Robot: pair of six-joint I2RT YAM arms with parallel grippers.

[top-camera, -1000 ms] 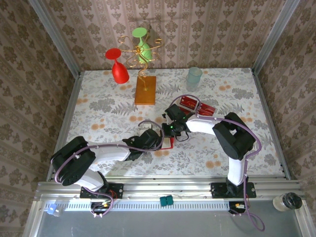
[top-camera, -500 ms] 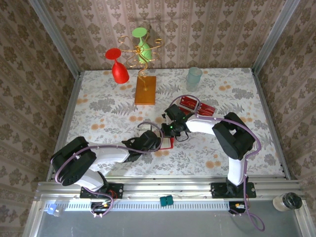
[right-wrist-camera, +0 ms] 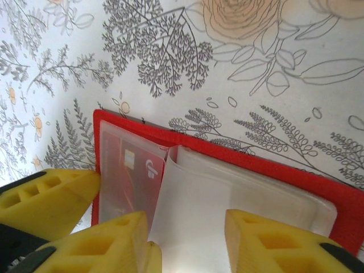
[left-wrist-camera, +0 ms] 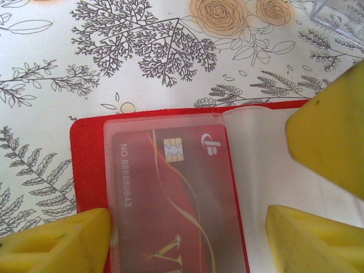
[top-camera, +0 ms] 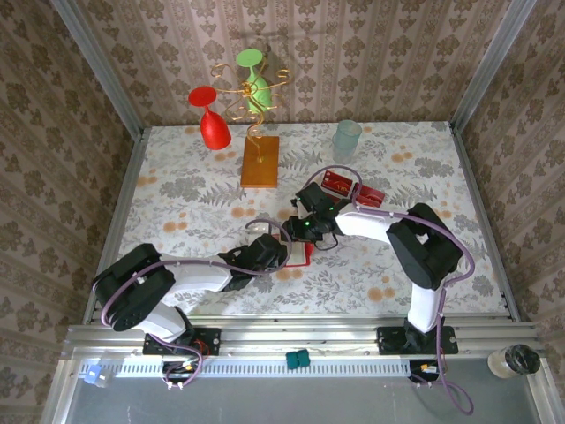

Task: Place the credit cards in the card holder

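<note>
Because the card holder point(left-wrist-camera: 88, 170) must lie flat to take cards, it sits open near the middle of the tabletop point(top-camera: 177, 203). The left gripper point(left-wrist-camera: 187, 227) stands released astride it, probably steadying it, and the right gripper point(right-wrist-camera: 186, 227) is parted around a pale pocket leaf point(right-wrist-camera: 193, 193). Spare credit cards point(top-camera: 353, 187) lie just right of the middle, toward the back; one credit card point(left-wrist-camera: 170, 187) sits in the clear sleeve point(left-wrist-camera: 136, 124).

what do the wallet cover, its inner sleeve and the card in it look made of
Card holder cover: matte red, probably faux leather or vinyl; no grain visible, so uncertain.
Inner sleeve: thin clear flexible plastic, since the credit card shows through it under soft glare.
Credit card: likely glossy plastic, with printed gold lettering and a metallic chip contact.
</note>
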